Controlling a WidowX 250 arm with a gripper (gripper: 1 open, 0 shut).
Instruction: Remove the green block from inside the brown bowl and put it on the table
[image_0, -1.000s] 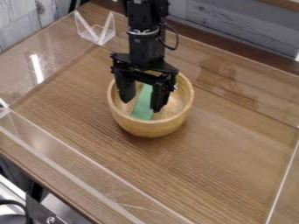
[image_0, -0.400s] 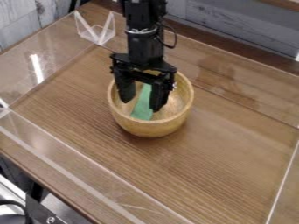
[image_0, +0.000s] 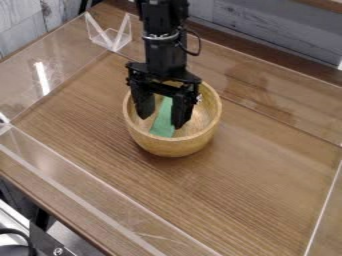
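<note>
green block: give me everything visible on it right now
The green block is a flat, plain bright green bar, unmarked. It lies inside the brown bowl, leaning against the inner wall, lower end toward the bottom. The open end effector straddles its upper part; contact between fingers and block cannot be told.

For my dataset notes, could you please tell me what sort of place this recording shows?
Probably a lab test bench: a glossy wood-grain table fenced by clear plastic walls, with a robot gripper open over a brown bowl holding a green block.

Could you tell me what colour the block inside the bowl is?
Bright green block, shown in the camera view.
</note>
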